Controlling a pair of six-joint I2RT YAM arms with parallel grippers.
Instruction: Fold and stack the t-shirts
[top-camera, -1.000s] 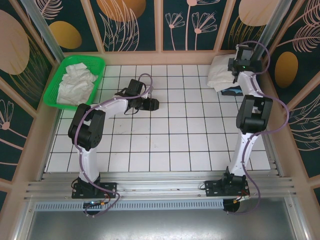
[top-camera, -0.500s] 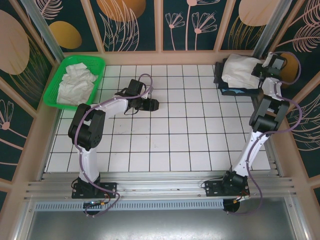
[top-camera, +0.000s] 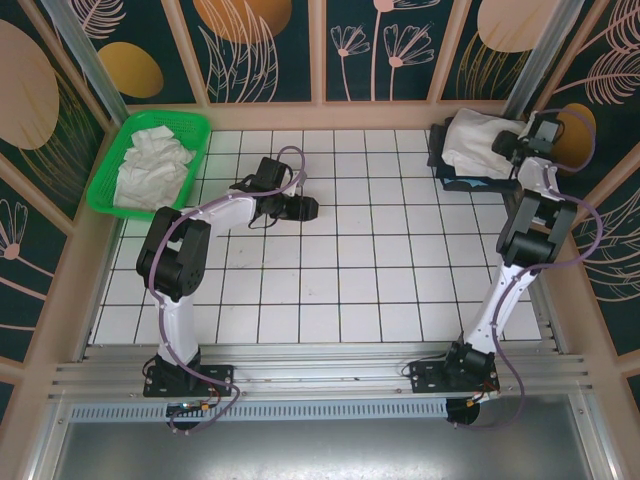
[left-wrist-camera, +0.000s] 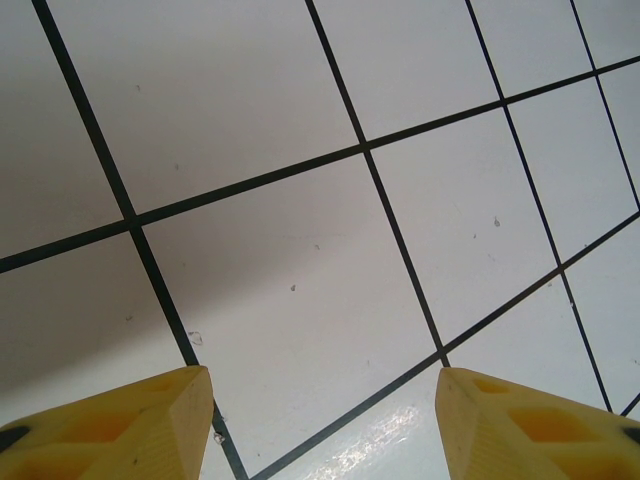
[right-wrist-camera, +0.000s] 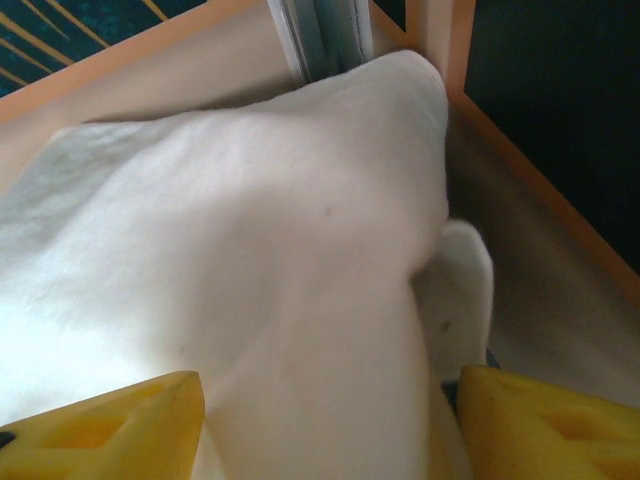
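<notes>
While the top view shows a folded t-shirt (top-camera: 478, 140) at the tabletop's (top-camera: 340, 290) far right corner, crumpled t-shirts (top-camera: 150, 165) wait in the green basket (top-camera: 170, 114). Left wrist: left tool (left-wrist-camera: 320, 425) partly open, empty, above tiles (left-wrist-camera: 300, 270). Right wrist: right tool (right-wrist-camera: 325, 425) spread wide over cloth, gripping nothing; stacking seems unfinished, next straighten the top t-shirt.

Top external looks down from behind on whole table (top-camera: 330, 290). Left wrist close over its tiles. Right wrist nearly against t-shirts (right-wrist-camera: 250, 260), probably the far-right stack.
</notes>
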